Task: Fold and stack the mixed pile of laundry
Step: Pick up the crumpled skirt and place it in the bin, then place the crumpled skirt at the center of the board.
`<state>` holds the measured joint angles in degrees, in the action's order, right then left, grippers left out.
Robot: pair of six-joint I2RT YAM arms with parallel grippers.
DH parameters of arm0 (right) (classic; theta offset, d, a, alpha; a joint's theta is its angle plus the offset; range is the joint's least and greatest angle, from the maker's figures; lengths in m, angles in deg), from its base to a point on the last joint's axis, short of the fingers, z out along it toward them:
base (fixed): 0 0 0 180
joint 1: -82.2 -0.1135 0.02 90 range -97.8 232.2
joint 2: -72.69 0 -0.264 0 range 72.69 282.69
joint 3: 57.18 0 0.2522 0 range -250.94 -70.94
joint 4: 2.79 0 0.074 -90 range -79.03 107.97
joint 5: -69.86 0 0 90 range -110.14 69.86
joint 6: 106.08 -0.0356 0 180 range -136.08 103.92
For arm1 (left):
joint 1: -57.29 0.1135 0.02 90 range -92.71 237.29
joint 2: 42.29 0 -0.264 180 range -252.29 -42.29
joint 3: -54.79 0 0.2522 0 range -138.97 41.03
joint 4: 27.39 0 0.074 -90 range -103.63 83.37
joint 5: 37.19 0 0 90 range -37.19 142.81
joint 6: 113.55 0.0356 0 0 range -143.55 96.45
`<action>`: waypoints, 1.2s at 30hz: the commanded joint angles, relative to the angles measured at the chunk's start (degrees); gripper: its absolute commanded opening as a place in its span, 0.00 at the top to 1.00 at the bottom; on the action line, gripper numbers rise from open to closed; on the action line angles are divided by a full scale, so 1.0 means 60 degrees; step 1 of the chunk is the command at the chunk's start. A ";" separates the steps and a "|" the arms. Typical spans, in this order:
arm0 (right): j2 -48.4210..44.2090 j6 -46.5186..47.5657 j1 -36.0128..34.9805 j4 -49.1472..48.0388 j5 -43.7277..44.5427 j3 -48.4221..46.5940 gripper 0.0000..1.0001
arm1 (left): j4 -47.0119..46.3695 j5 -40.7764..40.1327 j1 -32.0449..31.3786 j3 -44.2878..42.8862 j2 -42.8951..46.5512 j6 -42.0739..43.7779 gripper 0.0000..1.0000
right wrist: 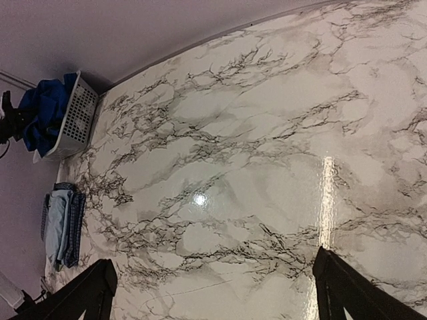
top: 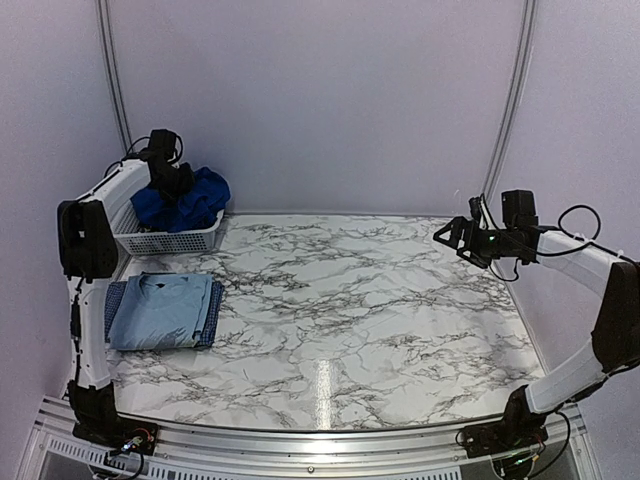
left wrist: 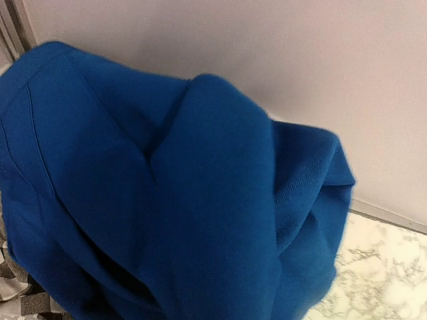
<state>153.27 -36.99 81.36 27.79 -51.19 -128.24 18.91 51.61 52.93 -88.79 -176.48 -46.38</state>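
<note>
Basket [top: 165, 241] walls ring the royal-blue shirt [top: 207, 194], which hides whether left end effector [top: 172, 184] grips; right end effector [top: 449, 235] gapes empty.

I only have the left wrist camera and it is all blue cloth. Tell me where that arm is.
Observer: The left gripper is over the white basket in the back-left corner, down in the royal-blue shirt.
Operator: Report what is folded.
Observer: A pale blue T-shirt lies folded on a small-checked navy cloth, nearer the arm's base.
Operator: Give me the right arm.
Observer: The right gripper hangs open and empty above the table's right side.
</note>
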 commanded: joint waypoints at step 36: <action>-0.0494 0.1148 0.0365 0.0171 -0.2156 0.0881 0.02 | -0.2022 0.2001 -0.5717 1.0947 0.8871 0.2715 0.13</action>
<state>149.66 -32.07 84.33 27.77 -61.46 -124.24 10.65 67.48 16.97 -30.72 -132.96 -30.09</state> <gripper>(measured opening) 0.986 0.470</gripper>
